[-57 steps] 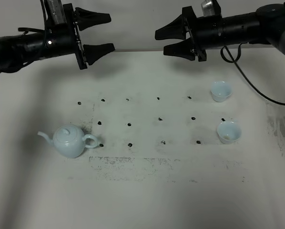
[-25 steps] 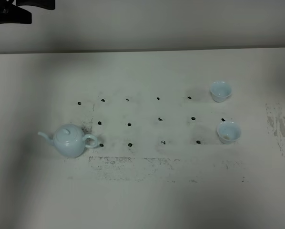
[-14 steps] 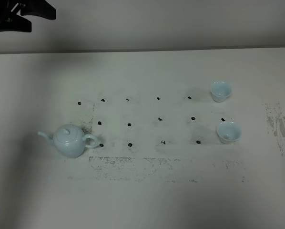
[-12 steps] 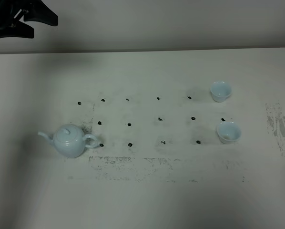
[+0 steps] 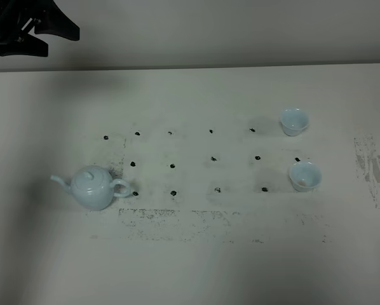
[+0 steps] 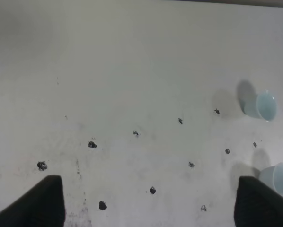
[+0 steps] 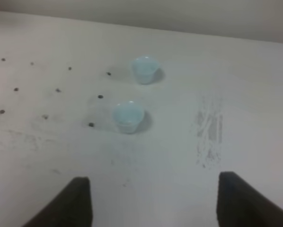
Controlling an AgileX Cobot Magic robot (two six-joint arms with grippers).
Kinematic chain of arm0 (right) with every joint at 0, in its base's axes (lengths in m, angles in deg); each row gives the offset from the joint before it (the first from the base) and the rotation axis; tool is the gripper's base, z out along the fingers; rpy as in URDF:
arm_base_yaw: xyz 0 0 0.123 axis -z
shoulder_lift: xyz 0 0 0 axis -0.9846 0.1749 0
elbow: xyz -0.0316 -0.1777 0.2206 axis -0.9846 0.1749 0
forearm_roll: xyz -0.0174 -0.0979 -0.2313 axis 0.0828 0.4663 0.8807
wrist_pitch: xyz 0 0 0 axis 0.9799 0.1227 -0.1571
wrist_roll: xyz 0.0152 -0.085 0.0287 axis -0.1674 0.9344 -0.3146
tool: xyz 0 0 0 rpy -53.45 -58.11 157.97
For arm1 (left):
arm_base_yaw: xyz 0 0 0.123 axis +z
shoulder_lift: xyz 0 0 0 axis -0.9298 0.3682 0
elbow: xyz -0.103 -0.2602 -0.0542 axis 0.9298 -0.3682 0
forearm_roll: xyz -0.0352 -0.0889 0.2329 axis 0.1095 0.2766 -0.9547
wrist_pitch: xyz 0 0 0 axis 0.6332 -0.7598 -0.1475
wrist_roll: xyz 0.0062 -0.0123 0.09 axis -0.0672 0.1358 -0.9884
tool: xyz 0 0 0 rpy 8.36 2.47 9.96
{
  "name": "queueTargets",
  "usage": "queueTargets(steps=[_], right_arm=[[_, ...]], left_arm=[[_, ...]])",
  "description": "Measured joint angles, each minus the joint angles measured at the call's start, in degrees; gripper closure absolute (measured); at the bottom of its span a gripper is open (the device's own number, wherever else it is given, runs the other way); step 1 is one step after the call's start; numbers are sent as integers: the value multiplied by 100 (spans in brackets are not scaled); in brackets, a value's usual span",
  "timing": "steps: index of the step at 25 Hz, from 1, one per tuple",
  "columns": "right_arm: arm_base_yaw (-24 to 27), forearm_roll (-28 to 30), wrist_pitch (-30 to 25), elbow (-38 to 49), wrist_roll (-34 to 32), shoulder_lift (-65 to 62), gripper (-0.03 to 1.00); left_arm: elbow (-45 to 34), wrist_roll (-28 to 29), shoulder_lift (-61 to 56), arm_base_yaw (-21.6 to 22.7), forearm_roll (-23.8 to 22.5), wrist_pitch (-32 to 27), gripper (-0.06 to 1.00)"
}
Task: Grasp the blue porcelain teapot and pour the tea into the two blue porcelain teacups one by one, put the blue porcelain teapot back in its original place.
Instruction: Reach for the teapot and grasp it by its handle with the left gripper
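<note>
The blue porcelain teapot (image 5: 93, 187) stands upright on the left of the table, spout to the left, handle to the right. The two blue porcelain teacups stand at the right: the far one (image 5: 294, 121) and the near one (image 5: 305, 175). My left gripper (image 5: 63, 42) is open and empty, high in the far left corner, far from the teapot. The left wrist view shows its open fingertips (image 6: 48, 202) and both cups (image 6: 263, 105) (image 6: 277, 178). My right gripper (image 7: 153, 204) is open and empty, out of the exterior high view. Its wrist view shows both cups (image 7: 144, 69) (image 7: 127, 116).
A grid of small black dots (image 5: 213, 158) marks the white table (image 5: 190, 267) between teapot and cups. Dark scuff marks lie along the front middle (image 5: 196, 219) and at the right edge (image 5: 371, 168). A grey wall runs behind the table.
Both arms pulled back from over the far table edge; the right arm left the exterior high view. Over the last second, the left gripper edged right in the corner. Teapot and cups have not moved.
</note>
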Motion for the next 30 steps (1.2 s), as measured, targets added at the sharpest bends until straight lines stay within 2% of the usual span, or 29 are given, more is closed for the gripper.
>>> queueTargets(steps=[10,30], right_arm=[[0,-360,-74,410,300,-318,42],[0,-278,-206,499,140,-323,59]], left_arm=[[0,0,0,0,0,-63,21],[0,-22,0,0,-17,-74,21]])
